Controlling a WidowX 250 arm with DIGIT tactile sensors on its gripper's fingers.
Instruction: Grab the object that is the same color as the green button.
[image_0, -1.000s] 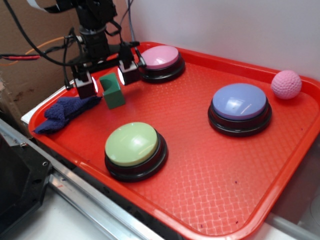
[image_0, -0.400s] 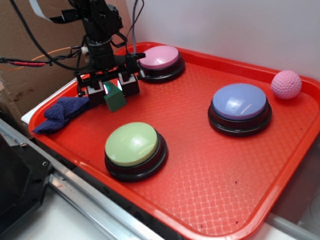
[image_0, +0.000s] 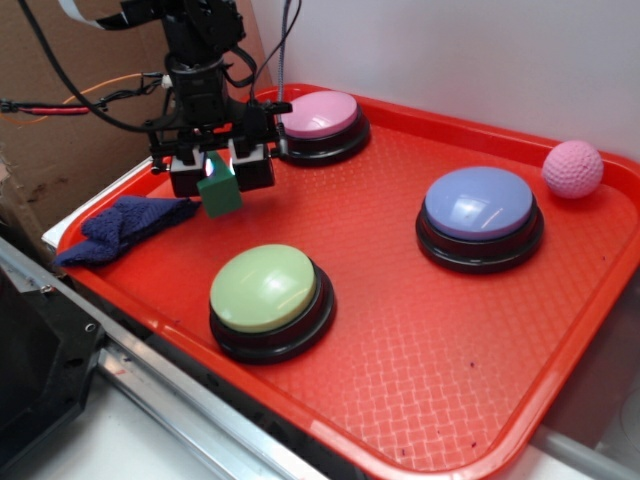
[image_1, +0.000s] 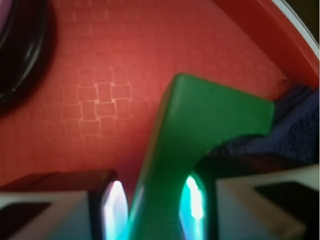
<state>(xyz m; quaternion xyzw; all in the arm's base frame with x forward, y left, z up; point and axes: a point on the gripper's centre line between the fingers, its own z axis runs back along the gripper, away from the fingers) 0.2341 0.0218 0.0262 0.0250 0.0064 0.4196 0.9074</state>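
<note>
The object, a small dark green wooden block (image_0: 219, 193) (image_1: 200, 135), hangs just above the red tray (image_0: 400, 330) at its back left, clamped between the fingers of my gripper (image_0: 221, 172) (image_1: 152, 207), which is shut on it. In the wrist view the block fills the gap between both lit pads, its curved notch facing right. The green button (image_0: 265, 288), a pale green dome on a black base, sits toward the tray's front, apart from the block.
A dark blue cloth (image_0: 120, 228) lies at the tray's left edge, just beside the gripper. A pink button (image_0: 320, 115) stands behind the gripper, a lavender button (image_0: 480, 205) at right, and a pink ball (image_0: 573, 168) at the far right rim.
The fingers have closed onto the green block and lifted it slightly off the tray. The blue cloth has shifted a little leftward.
</note>
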